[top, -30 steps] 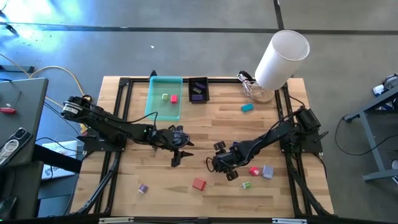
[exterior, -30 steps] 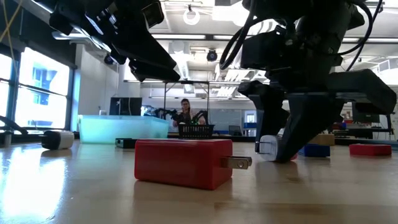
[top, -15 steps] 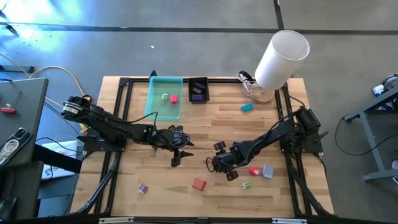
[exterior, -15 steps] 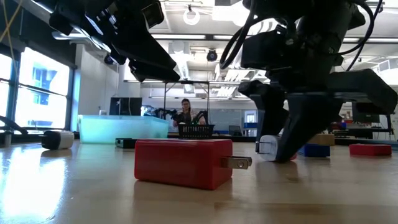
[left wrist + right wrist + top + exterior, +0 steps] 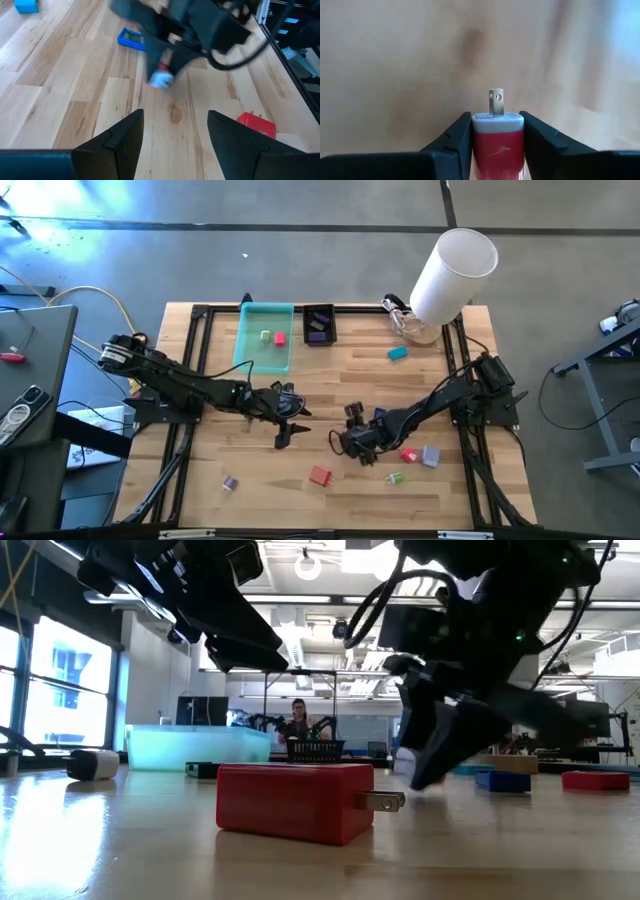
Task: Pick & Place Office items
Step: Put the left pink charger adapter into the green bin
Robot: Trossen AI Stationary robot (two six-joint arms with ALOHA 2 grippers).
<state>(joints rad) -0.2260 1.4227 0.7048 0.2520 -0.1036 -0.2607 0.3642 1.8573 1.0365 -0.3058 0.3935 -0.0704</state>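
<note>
My right gripper (image 5: 353, 443) (image 5: 497, 122) is shut on a small red plug (image 5: 498, 145) with a white face and a metal prong (image 5: 496, 102), near the table's middle. In the low view the right gripper (image 5: 415, 768) slants down over the wood. My left gripper (image 5: 291, 426) (image 5: 175, 120) stands open left of it, above the table, with nothing between its fingers. A red charger (image 5: 320, 475) (image 5: 295, 801) lies flat near the front edge. Other office items on the wood: a purple piece (image 5: 230, 482), a green one (image 5: 395, 478), a red one (image 5: 408, 454), a grey-purple block (image 5: 430, 456), a teal one (image 5: 398, 352). My right gripper pinches the red plug by its two opposite sides (image 5: 479, 142) between its two fingers (image 5: 538, 137). The white face (image 5: 497, 119) and the prong stick out past the fingertips. The fingers slant down from the table's right. The plug (image 5: 405, 762) looks just clear of the wood.
A teal tray (image 5: 250, 340) at the back holds a green and a red piece. Beside it stands a black bin (image 5: 319, 311) with a purple piece. A large white cylinder (image 5: 455, 270) leans at the back right. Bare wood lies between the arms.
My right gripper has tipped, its fingers swinging from upright to a slant toward the table's left. The plug's white end, which stood at the wood, has come up and gone leftward with it.
</note>
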